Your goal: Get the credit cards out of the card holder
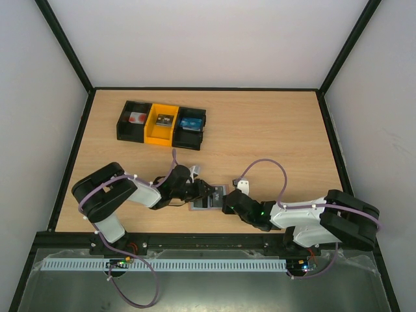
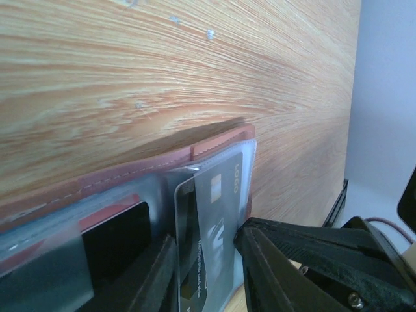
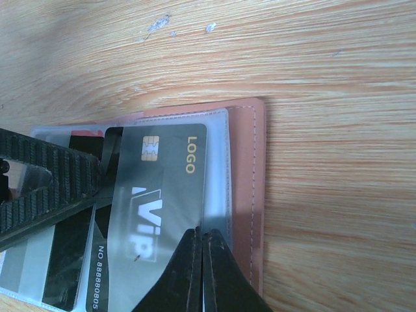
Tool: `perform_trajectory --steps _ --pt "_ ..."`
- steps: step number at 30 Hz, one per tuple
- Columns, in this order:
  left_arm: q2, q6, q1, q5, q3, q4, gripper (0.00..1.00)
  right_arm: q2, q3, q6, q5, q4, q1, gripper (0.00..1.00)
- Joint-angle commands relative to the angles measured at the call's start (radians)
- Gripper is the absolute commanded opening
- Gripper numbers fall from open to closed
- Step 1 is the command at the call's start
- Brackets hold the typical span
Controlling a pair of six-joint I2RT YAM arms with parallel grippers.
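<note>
Left gripper (image 2: 207,237) nearest lens, jaws narrowed onto grey credit card (image 3: 162,195). Right gripper (image 3: 201,237) pinched fully closed, tip pressed onto card holder (image 3: 247,195). Table (image 1: 273,130): holder laid open and flat near front centre, between both grippers. Grey card seen at clear pocket; black credit card (image 2: 110,209) tucked in neighbouring pocket. Risk judged: holder dragged along if right tip slips; card bent if pulled askew.

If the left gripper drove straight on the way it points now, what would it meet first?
Probably the grey card between the fingers of the left gripper, inside the card holder; past it, bare table. Depth is unclear.
</note>
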Motion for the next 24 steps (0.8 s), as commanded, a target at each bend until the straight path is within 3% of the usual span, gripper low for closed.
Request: perform_trajectory --steps 1,6,24 --pt "0.001 -0.017 -0.007 0.003 -0.022 0.032 0.24 0.020 -0.028 0.006 0.031 -0.073 -0.002 0.02" --pt "-0.007 -0.019 -0.006 0.005 -0.032 0.045 0.03 0.022 -0.038 0.017 0.040 -0.071 -0.002 0.02" --pt "-0.160 0.034 0.013 -0.051 -0.068 -0.119 0.03 -0.010 -0.045 0.029 0.071 -0.100 -0.003 0.02"
